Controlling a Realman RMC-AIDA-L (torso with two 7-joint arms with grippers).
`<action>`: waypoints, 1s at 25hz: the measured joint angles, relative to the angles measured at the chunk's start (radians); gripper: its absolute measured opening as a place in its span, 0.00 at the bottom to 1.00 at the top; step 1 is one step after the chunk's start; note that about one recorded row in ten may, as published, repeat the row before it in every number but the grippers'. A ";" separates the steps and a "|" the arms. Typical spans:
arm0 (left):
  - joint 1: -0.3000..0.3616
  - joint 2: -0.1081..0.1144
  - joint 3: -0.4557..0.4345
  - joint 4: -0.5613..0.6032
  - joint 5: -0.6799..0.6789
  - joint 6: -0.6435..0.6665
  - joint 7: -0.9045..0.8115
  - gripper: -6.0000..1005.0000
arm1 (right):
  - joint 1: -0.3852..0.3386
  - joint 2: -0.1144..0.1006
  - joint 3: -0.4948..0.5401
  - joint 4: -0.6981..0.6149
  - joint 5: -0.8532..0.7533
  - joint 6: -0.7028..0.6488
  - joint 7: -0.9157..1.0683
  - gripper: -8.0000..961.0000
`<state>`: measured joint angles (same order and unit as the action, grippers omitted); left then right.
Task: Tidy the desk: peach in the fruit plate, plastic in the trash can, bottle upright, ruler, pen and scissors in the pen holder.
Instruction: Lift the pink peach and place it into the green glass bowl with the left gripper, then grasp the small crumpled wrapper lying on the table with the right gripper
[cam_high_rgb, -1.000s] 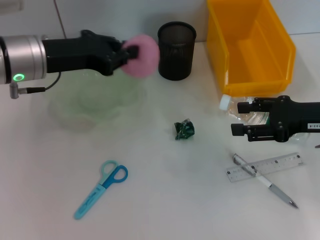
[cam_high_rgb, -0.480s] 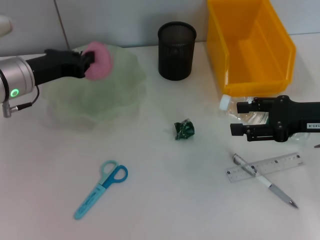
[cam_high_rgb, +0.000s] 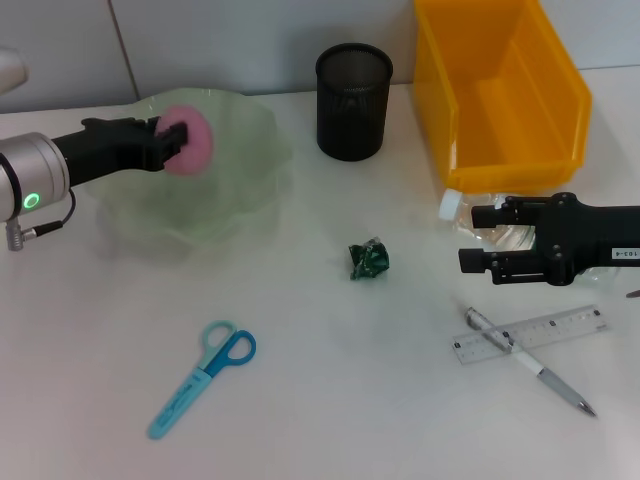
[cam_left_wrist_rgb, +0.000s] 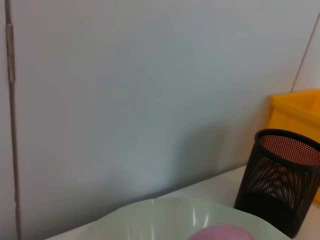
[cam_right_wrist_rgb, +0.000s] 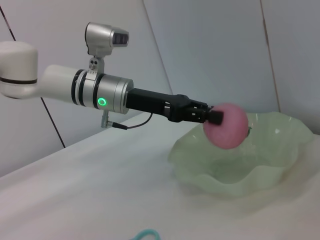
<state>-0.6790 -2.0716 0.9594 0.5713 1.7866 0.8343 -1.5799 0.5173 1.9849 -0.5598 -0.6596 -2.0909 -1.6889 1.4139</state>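
The peach (cam_high_rgb: 189, 142), pink, is pinched in the left claw (cam_high_rgb: 165, 141) and hangs over the pale green fruit plate (cam_high_rgb: 250, 190) at the far left of the table (cam_high_rgb: 330, 380); the right wrist view shows it clear of the plate's floor. In the left wrist view only the peach's top edge shows. The right claw (cam_high_rgb: 480, 238), fingers spread, sits at the right over the lying clear bottle (cam_high_rgb: 455, 205), hiding most of it. A small white label on that arm is unreadable. The ruler (cam_high_rgb: 530, 335) lies under the pen (cam_high_rgb: 528, 362), its markings too fine to read.
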 joint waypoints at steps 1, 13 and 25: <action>0.000 0.000 0.000 0.000 0.000 0.000 0.000 0.14 | 0.000 0.000 0.000 0.000 0.000 0.000 0.000 0.79; -0.008 0.002 0.002 -0.013 0.000 -0.001 -0.002 0.57 | 0.007 0.002 0.000 0.000 0.000 0.000 0.006 0.79; 0.001 0.013 -0.023 0.024 -0.005 0.183 -0.006 0.81 | 0.009 0.002 0.000 0.000 0.000 0.001 0.013 0.79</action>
<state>-0.6779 -2.0581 0.9361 0.5954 1.7818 1.0175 -1.5855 0.5262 1.9864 -0.5598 -0.6596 -2.0907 -1.6879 1.4267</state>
